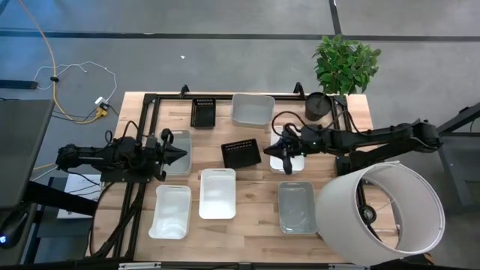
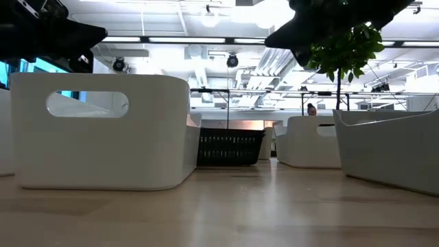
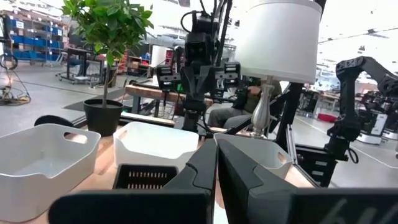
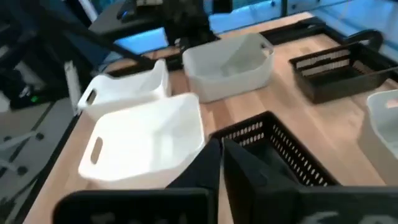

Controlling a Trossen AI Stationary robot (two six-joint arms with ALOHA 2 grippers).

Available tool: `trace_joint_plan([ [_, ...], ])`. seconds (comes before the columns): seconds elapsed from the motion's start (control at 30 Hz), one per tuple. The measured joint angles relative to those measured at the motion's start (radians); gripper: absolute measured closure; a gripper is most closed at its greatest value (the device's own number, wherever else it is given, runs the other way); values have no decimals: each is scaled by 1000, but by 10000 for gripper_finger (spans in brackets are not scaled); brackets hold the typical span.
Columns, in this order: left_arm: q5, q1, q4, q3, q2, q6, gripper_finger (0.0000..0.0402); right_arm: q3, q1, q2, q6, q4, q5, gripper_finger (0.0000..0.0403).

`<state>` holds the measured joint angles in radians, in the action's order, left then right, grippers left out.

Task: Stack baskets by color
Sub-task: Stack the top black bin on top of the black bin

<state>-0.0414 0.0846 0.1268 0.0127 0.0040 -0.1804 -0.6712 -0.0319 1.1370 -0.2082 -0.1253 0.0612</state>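
Eight baskets show on the table [image 1: 247, 229]: two black slotted baskets [image 1: 241, 153], three white baskets [image 1: 217, 193] and three translucent grey baskets [image 1: 297, 207]. They lie spread from the far edge to the near edge. No writing is readable. The left gripper [image 1: 178, 154] and right gripper [image 1: 274, 152] both hover clenched, empty.

A: What stands at the far right corner of the wooden counter [image 1: 247, 225]?
B: A leafy green plant [image 1: 346, 64], growing in a round black pot [image 1: 317, 106].
A: And the big white shape nearer the front?
B: A cylindrical lampshade [image 1: 381, 206], overhanging the counter's right edge. Yellow and white cables [image 1: 75, 90] trail over the grey floor [image 1: 225, 52] to the left.
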Motion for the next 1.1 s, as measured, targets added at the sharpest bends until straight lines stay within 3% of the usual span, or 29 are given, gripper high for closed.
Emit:
trace_joint_plan([
  [0.13,0,0,0,0,0,-1,398,35,0,-8,-3,-39,21,400],
  [0.33,-18,0,0,0,0,-3,398,296,-1,-126,-161,-428,-56,402],
  [0.43,-33,0,8,0,0,-3,398,371,-3,-211,-177,-530,-103,403],
  [0.63,-53,0,7,0,0,-4,398,386,-4,-312,-135,-503,-112,403],
  [0.9,-59,0,17,0,0,-32,398,386,-2,-324,-134,-499,-111,403],
  [1.1,-153,0,43,0,0,-213,380,386,0,-323,-135,-488,-111,403],
])
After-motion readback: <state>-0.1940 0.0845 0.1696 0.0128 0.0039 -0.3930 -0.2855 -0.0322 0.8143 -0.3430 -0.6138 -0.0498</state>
